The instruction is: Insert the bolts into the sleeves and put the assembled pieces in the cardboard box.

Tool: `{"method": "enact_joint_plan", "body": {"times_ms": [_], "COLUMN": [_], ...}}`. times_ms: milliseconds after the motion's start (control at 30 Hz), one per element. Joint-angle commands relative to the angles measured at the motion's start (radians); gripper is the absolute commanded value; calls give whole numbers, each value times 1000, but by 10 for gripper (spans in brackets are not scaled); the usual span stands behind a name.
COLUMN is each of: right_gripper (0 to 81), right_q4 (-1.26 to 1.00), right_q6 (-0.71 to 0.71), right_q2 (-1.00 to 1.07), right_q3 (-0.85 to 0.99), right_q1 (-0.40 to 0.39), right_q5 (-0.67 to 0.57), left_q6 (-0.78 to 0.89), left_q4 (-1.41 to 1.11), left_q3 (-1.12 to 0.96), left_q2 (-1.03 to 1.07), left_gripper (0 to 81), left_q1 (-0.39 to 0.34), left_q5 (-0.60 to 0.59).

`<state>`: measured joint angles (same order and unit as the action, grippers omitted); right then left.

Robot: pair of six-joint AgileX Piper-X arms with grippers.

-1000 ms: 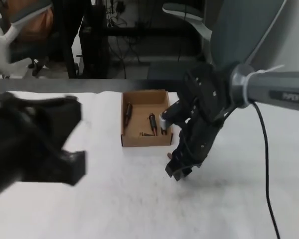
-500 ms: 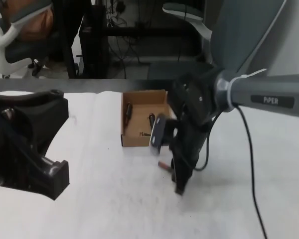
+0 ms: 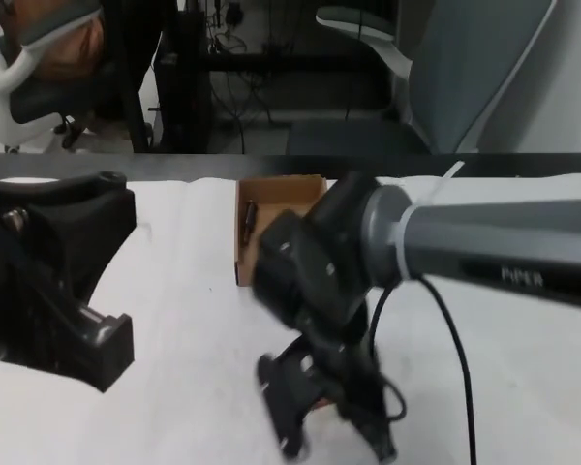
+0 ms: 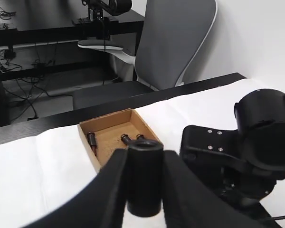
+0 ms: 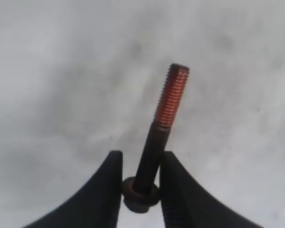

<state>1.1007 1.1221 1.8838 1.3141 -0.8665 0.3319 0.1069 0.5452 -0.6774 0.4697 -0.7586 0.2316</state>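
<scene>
And there's the right gripper (image 5: 140, 165), fingers drawn narrow on the bolt (image 5: 157, 130). They pinch its shank just above the head, and the copper-coloured thread points away over the white bench cover (image 5: 57, 71). In the high view that arm hangs low, at 6 o'clock from the cardboard box (image 3: 283, 182), and the box itself sits at 12 o'clock on the bench. Over at 9 o'clock, the left gripper (image 4: 144, 159) has a black sleeve (image 4: 144, 187) clamped lengthwise between its two fingers. Inside the box, dark pieces (image 4: 91, 140) lie against the walls.
</scene>
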Motion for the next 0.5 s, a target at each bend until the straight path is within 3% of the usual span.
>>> {"method": "enact_joint_plan", "body": {"times_ms": [0,67,133,200,267,400,467], "right_gripper": [6,0,55,291,672,700,700], "right_q4": [-35,-52,-62,-74,-87,-162,-178], "right_q6": [23,23,20,-82,-218,-599,-864], "right_q2": [-36,-40,-40,-40,-40,-40,-44], "right_q3": [-2,-2,-2,-2,0,0,5], "right_q1": [-60,-93,-114,-123,-123,-119,-117], "right_q5": [-145,-234,-296,-312,-305,-123,18], "left_q6": [21,21,21,20,20,20,20], "left_q4": [-31,-43,-58,-65,-65,-61,-58], "left_q3": [0,0,0,0,-3,-3,-5], "left_q2": [-43,-75,-109,-150,-187,-240,-262], "left_gripper": [18,18,18,18,18,18,18], "left_q1": [3,3,3,3,3,3,3], "left_q5": [-17,-17,-17,-19,-35,-50,-79]}}
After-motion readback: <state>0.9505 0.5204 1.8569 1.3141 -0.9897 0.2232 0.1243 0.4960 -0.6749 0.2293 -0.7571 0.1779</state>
